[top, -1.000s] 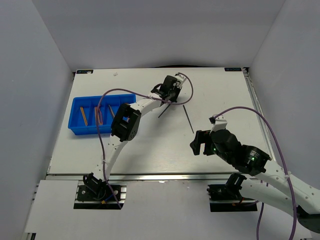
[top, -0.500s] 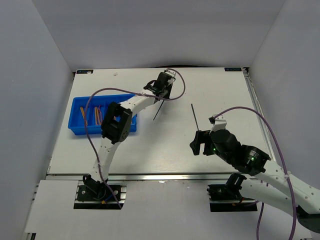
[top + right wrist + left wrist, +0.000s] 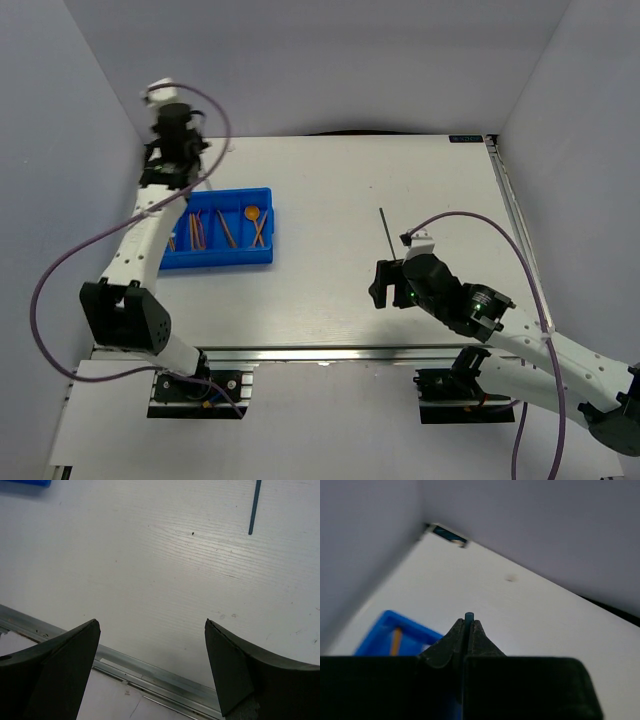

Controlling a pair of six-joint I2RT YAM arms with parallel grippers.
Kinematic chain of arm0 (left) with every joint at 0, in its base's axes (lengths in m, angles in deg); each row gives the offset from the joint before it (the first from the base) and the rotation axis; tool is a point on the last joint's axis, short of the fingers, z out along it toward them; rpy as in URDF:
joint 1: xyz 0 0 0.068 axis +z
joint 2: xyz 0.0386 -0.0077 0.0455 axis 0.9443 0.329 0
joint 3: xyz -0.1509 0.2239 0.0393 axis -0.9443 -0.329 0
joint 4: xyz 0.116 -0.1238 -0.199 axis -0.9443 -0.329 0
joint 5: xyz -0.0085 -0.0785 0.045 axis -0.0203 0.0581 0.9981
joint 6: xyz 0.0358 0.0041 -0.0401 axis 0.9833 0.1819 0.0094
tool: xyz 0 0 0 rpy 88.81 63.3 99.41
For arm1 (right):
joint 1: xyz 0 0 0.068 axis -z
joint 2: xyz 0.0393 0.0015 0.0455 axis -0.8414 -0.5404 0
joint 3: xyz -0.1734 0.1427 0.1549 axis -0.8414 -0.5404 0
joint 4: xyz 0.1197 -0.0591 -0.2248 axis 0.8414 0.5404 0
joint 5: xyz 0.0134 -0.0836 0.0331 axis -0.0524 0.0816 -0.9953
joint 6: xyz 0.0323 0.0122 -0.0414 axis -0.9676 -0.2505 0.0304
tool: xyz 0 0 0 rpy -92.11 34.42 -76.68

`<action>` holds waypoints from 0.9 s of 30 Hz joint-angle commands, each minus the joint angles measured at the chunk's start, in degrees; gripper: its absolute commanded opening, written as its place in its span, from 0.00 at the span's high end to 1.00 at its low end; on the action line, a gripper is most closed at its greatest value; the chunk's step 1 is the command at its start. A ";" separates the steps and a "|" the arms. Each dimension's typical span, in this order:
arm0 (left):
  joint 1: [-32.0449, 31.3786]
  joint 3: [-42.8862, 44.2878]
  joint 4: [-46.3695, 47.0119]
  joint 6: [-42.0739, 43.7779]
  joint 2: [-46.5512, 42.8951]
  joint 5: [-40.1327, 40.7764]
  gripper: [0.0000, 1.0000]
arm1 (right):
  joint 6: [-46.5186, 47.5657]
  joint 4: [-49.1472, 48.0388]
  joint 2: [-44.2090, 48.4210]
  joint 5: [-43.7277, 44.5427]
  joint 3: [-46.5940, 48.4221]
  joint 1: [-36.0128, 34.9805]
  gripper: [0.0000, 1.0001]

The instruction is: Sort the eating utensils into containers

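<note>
White tabletop (image 3: pixel 330 290), thin dark-blue stick (image 3: pixel 385 233); left pincer (image 3: pixel 468 623) tight on bluish utensil tip (image 3: pixel 468 615), right pincer (image 3: pixel 151 625) wide apart.

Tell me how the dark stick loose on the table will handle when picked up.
The dark stick is very thin, so probably light and perhaps slightly bendy. It lies flat on the smooth table, so it may skid or roll if nudged. The wide-open right pincer would need careful centring.
</note>
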State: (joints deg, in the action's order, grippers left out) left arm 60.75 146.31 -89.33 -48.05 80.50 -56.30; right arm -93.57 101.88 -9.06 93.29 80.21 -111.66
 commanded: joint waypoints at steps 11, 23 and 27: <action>26.12 -21.88 27.42 5.83 -3.55 -5.25 1.00 | 4.34 -6.57 -0.10 -3.36 -1.03 3.30 0.11; 27.71 -25.56 40.00 9.96 6.04 -6.85 1.00 | 4.69 -7.19 1.14 -6.88 -1.91 4.10 0.11; 27.80 -28.21 43.43 9.35 6.66 -8.34 1.00 | 4.96 -7.36 0.61 -6.80 -1.56 4.10 0.11</action>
State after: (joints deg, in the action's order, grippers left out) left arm 88.26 119.57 -51.58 -39.01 87.78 -63.21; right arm -89.99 96.68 -8.58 86.99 78.44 -107.85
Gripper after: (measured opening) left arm 0.133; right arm 0.894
